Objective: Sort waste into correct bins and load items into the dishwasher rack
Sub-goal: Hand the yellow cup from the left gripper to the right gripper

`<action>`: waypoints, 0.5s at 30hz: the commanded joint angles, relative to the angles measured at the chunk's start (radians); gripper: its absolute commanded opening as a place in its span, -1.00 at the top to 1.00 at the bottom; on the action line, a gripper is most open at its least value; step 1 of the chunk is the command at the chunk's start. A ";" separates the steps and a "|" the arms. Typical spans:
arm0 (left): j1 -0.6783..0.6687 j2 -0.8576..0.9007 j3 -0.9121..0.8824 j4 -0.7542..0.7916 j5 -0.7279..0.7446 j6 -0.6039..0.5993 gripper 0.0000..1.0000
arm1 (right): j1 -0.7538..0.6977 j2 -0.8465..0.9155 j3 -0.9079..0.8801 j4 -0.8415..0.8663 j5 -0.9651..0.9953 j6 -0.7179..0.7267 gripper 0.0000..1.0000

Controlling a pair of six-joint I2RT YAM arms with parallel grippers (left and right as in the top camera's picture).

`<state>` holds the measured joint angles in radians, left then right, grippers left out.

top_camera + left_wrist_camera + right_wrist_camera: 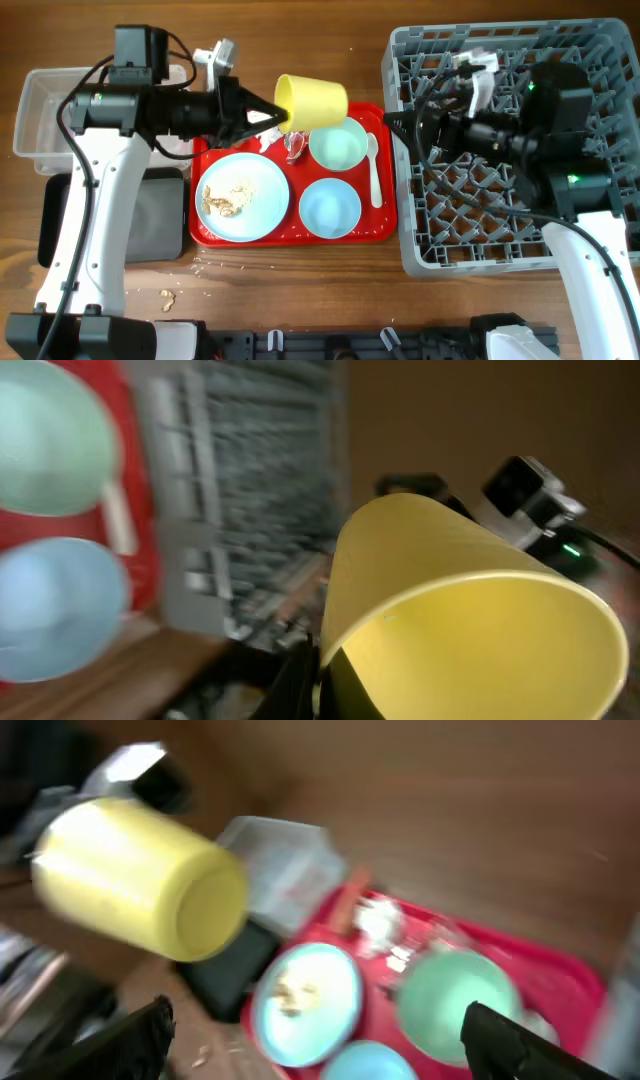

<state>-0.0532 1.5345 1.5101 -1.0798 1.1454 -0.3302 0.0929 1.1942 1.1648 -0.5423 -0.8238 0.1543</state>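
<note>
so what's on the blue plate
Beige crumbs sit in a small pile on the plate, left of its middle; the rest is bare. Nothing covers the plate in the overhead view, so only the patch beneath the crumbs is hidden.

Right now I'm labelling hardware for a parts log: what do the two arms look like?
The left arm and right arm have white links, black joint housings, loose black cables and small green lights. The left tool and right tool are black and tapered.
</note>
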 commanded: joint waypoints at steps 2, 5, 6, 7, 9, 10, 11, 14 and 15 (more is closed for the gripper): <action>-0.020 0.005 0.002 0.000 0.253 0.039 0.92 | 0.004 0.016 0.024 0.206 -0.416 0.000 -0.89; -0.043 0.005 0.002 0.000 0.253 0.039 0.92 | 0.031 0.022 0.024 0.272 -0.416 0.049 -0.89; -0.052 0.005 0.002 0.000 0.253 0.039 0.92 | 0.045 0.027 0.024 0.293 -0.415 0.059 -0.89; -0.063 0.005 0.002 0.001 0.253 0.039 0.92 | 0.064 0.034 0.024 0.316 -0.415 0.060 -0.89; -0.082 0.005 0.002 0.015 0.253 0.039 0.92 | 0.097 0.048 0.024 0.346 -0.407 0.089 -0.89; -0.089 0.005 0.002 0.020 0.252 0.039 0.92 | 0.112 0.056 0.024 0.358 -0.408 0.093 -0.89; -0.098 0.005 0.002 0.024 0.251 0.039 0.92 | 0.127 0.062 0.024 0.365 -0.407 0.096 -0.89; -0.116 0.005 0.002 0.032 0.240 0.039 0.92 | 0.153 0.081 0.024 0.373 -0.404 0.111 -0.74; -0.120 0.005 0.002 0.034 0.235 0.039 0.92 | 0.154 0.083 0.024 0.374 -0.404 0.111 -0.64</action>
<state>-0.1596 1.5345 1.5101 -1.0538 1.3628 -0.3153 0.2398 1.2606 1.1721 -0.1772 -1.1976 0.2459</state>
